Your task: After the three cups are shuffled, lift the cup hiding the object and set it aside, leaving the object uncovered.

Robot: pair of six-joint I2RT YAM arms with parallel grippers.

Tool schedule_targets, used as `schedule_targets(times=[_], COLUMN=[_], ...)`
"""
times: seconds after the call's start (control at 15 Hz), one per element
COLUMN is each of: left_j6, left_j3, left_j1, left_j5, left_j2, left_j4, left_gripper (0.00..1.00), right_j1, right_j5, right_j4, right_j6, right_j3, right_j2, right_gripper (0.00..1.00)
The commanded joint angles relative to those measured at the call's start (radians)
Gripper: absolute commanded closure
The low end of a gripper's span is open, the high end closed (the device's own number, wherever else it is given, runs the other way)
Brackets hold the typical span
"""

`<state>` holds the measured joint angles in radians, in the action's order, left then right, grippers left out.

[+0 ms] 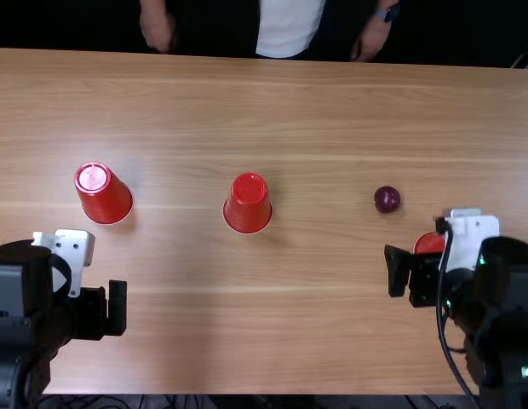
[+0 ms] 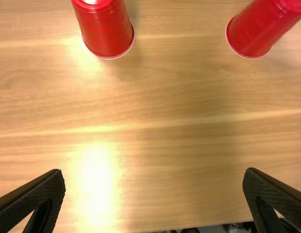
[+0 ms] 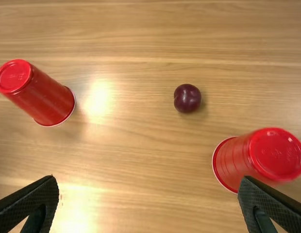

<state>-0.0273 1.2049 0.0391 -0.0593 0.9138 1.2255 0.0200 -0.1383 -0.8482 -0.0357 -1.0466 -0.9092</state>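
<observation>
Grippers both gape wide, empty: left gripper (image 2: 153,174), right gripper (image 3: 146,180), by the table's (image 1: 264,102) near edge. Dark purple ball (image 1: 387,199) lies bare toward its right edge, upside-down red cup (image 1: 429,244) near it.

One red cup (image 2: 104,26) and a second red cup (image 2: 259,26) stand upside down, well apart, on the wooden counter (image 2: 155,126). The pincer (image 2: 153,177) sits spread wide, short of both.

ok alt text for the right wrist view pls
A small dark purple ball lies uncovered on the wooden table between two upside-down red cups: the far cup stands well off, the near cup stands beside one finger of the open right hand.
</observation>
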Motion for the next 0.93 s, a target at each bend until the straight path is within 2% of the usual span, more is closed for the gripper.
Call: schedule_targets(times=[0.0,0.2,0.33,0.47,0.67,0.73,0.87], left_j6=[0.000,-0.019,-0.068,-0.087,-0.089,-0.089,-0.089], left_j3=[-0.056,-0.222,-0.350,-0.487,-0.671,-0.717,-0.749], left_j1=[-0.005,-0.015,-0.045,-0.054,-0.058,-0.058,-0.062], left_j5=[-0.003,-0.003,-0.005,-0.009,-0.016,-0.016,-0.014], left_j2=[-0.064,-0.247,-0.409,-0.592,-0.848,-0.914,-0.914], left_j4=[-0.029,-0.158,-0.193,-0.252,-0.281,-0.279,-0.277], left_gripper=[0.00,0.00,0.00,0.00,0.00,0.00,0.00], right_j1=[0.012,0.008,0.003,0.000,-0.097,-0.114,-0.120], right_j5=[0.006,0.008,0.008,0.006,0.006,0.006,0.006], right_j4=[0.006,0.067,0.087,0.076,0.059,0.059,0.017], right_j6=[0.012,0.008,0.008,0.010,0.004,0.001,0.001], right_j3=[0.062,0.218,0.313,0.398,0.504,0.520,0.527], right_j2=[0.089,0.340,0.501,0.662,0.909,0.909,0.909], right_gripper=[0.00,0.00,0.00,0.00,0.00,0.00,0.00])
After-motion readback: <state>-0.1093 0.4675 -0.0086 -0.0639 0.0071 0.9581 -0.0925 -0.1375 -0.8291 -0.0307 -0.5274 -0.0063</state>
